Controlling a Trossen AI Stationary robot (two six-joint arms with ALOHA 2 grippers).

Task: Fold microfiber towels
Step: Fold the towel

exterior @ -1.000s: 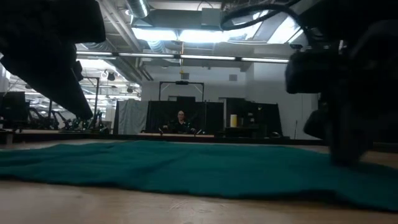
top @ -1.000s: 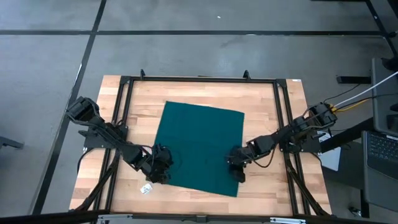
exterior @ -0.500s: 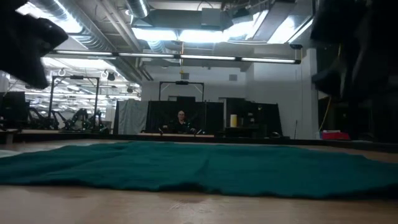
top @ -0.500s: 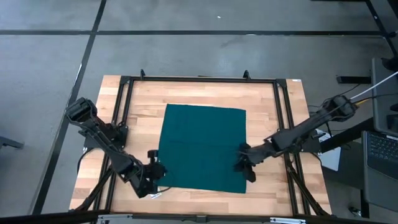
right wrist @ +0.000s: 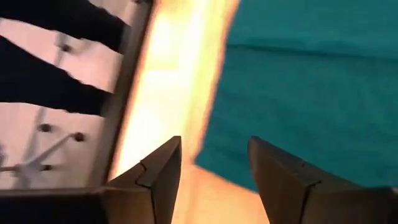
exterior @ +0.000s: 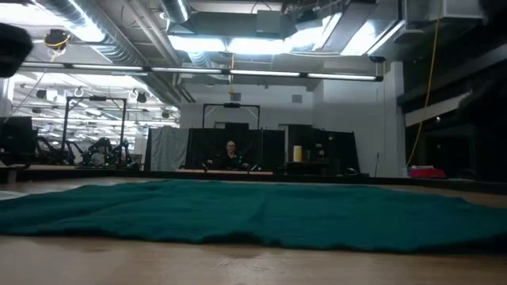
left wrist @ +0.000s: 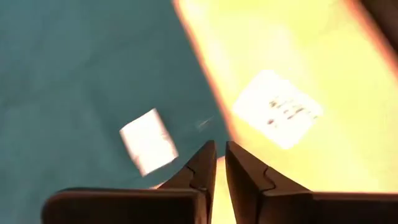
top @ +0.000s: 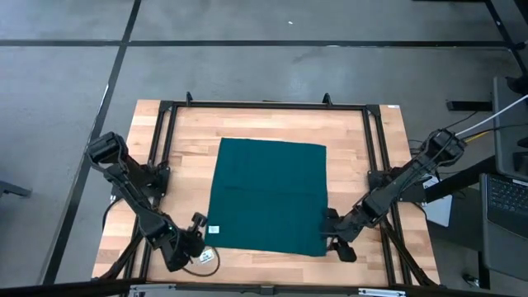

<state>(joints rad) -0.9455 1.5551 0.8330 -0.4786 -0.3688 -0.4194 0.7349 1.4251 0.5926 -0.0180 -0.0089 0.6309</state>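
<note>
The dark teal towel (top: 268, 196) lies spread flat on the wooden table (top: 181, 132), and it also shows in the low view (exterior: 253, 214). Its small white tag (top: 213, 229) lies on it near its near left corner, and shows in the left wrist view (left wrist: 148, 140) too. My left gripper (top: 196, 239) hovers just off that corner, fingers shut and empty (left wrist: 217, 163). My right gripper (top: 338, 241) is open and empty beside the towel's near right corner (right wrist: 214, 163).
A white sticker (left wrist: 277, 117) lies on the bare wood next to the towel's near left corner. A black metal frame (top: 264, 106) runs around the table top. A person sits far off in the room behind the table (exterior: 230, 152).
Both grippers have left the towel's near part. My left gripper went toward the near left corner of the table, my right gripper toward the near right. The towel, skewed a second ago, now lies squarer to the table edges.
</note>
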